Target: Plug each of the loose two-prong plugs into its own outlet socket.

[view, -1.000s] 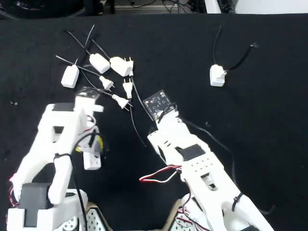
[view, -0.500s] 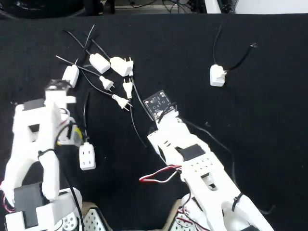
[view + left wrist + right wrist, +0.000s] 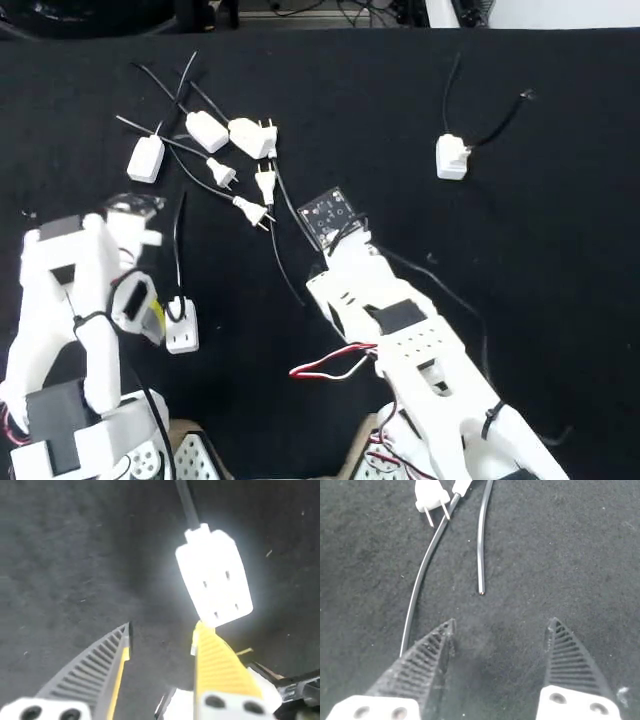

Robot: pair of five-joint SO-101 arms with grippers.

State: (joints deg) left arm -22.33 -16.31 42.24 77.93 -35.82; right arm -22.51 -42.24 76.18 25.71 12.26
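Insertion pending: white two-prong plugs lie loose, left of centre. Partly open and empty: left gripper (just beside white rectangular outlet socket) and right gripper.

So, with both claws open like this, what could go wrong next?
1. The left claw is open with the outlet socket off beyond one finger, not between them; closing may just nudge it aside.
2. The right claw is open near a loose cable, with the plug farther off; it might pinch cable instead.
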